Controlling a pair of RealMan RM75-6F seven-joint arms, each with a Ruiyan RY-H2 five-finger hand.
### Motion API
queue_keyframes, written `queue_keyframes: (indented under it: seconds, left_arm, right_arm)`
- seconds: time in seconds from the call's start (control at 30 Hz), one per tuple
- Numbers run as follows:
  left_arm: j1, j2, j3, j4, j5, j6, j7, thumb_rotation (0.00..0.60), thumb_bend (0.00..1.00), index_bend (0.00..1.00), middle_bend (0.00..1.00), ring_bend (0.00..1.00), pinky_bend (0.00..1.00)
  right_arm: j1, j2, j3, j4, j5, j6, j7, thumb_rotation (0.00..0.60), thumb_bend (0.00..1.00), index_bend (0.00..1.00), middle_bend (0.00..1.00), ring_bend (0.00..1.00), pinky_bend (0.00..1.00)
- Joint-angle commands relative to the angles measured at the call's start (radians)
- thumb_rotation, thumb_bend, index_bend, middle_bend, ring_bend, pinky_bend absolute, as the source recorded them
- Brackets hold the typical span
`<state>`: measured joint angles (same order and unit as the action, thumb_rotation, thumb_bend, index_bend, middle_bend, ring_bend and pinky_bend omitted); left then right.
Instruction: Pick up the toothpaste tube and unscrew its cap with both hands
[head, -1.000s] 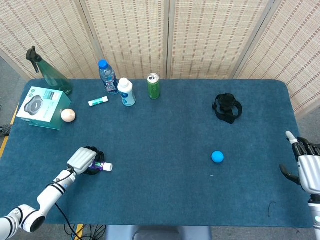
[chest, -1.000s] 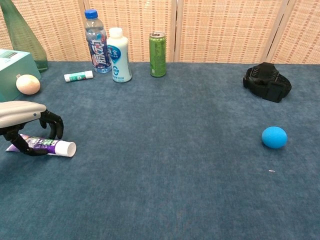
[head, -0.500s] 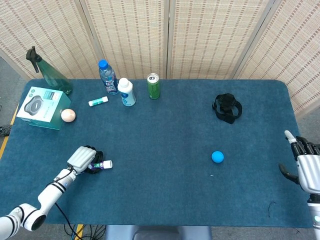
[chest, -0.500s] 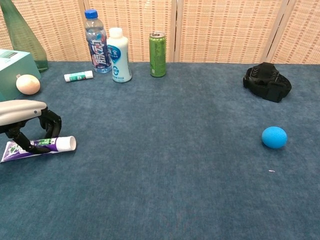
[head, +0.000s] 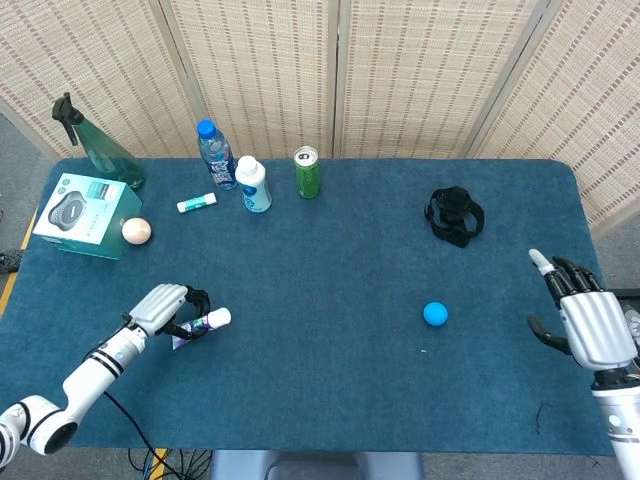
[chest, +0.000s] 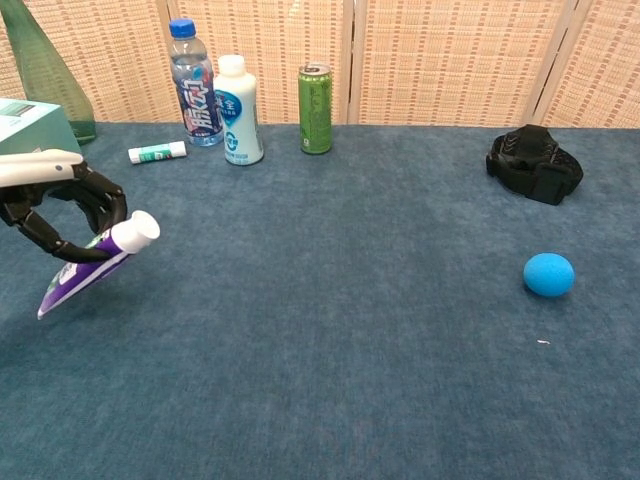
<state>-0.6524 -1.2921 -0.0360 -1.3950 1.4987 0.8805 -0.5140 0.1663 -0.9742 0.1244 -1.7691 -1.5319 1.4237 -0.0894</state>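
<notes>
My left hand (head: 165, 306) (chest: 55, 200) grips a purple toothpaste tube (head: 200, 325) (chest: 88, 268) near its white cap (chest: 138, 230), lifted off the blue table at the front left. The tube tilts, cap end up and to the right, flat end down. My right hand (head: 582, 318) hovers open over the table's right edge, fingers spread, holding nothing. It does not show in the chest view.
A blue ball (head: 434, 313) (chest: 549, 274) lies right of centre, a black strap bundle (head: 455, 215) (chest: 534, 163) beyond it. Along the back stand a green can (head: 307, 172), white bottle (head: 253, 185), water bottle (head: 216, 154), small tube (head: 196, 202), spray bottle (head: 95, 145), teal box (head: 84, 215) and an egg-shaped thing (head: 136, 230).
My left hand has closed around the toothpaste tube and raised it off the table, tilting its cap upward. My right hand has moved up and inward over the table's right edge.
</notes>
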Motion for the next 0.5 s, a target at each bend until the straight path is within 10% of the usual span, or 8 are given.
queue_keyframes:
  seconds: [0.03,0.5]
  left_arm:
    - [-0.04,0.076,-0.008,-0.079,0.049,-0.019,-0.144,0.6,0.29,0.55,0.63,0.39,0.33]
    - [-0.154,0.158,0.012,-0.175,0.177,-0.048,-0.329,0.6,0.3,0.56,0.63,0.4,0.33]
  right_arm:
    - [0.039,0.012,0.007,-0.023,-0.035,-0.036,0.015,0.6,0.19,0.06,0.25,0.14,0.22]
    - [0.236,0.021,0.035,-0.102,-0.178,-0.199,0.095,0.6,0.2,0.11,0.3,0.14,0.22]
